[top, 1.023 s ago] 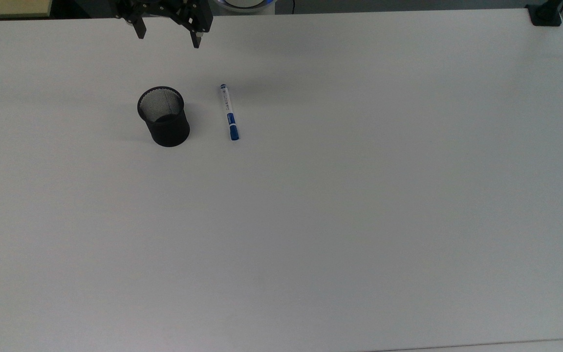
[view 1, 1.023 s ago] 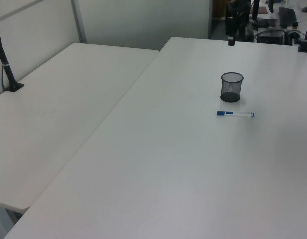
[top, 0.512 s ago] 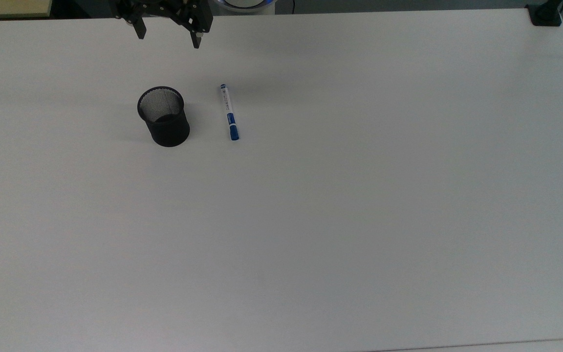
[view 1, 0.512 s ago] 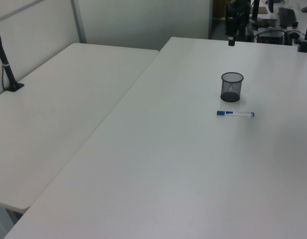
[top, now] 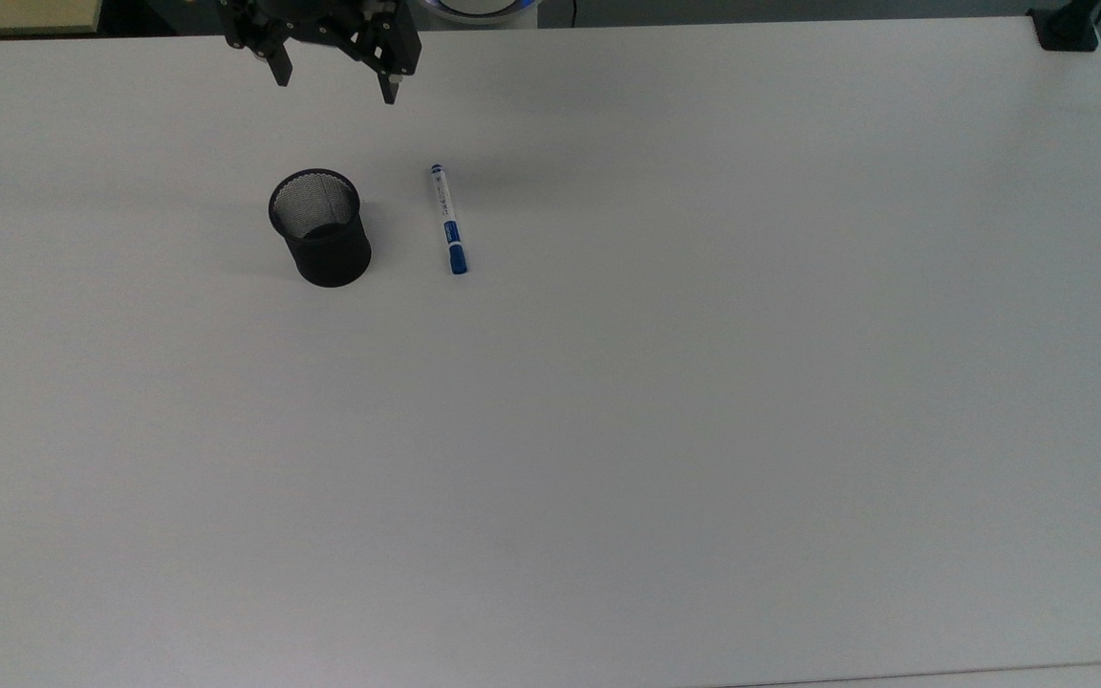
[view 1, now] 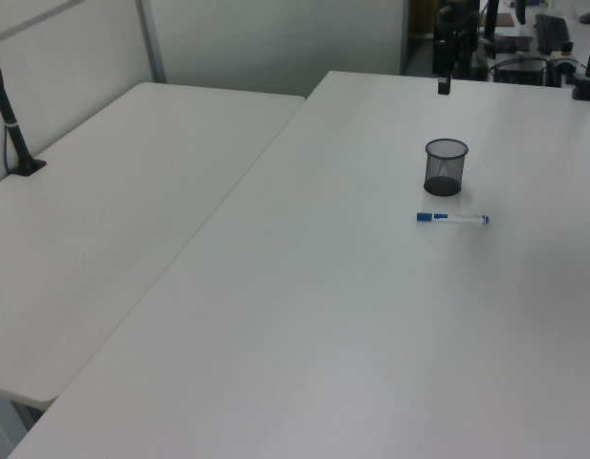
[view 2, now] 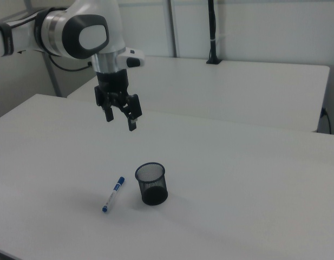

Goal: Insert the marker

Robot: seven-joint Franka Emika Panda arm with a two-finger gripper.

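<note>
Your marker (top: 447, 220) lies flat on the tabletop (top: 703, 382), just beside the upright mesh cup (top: 319, 227), so you can likely pick it from above. Your end effector (top: 334, 78) hangs over the far edge, fingers spread and empty, well apart from it.

Black wire-mesh cup (top: 319, 227), glossy plastic marker (top: 446, 219), smooth matt white table (top: 703, 382).
</note>
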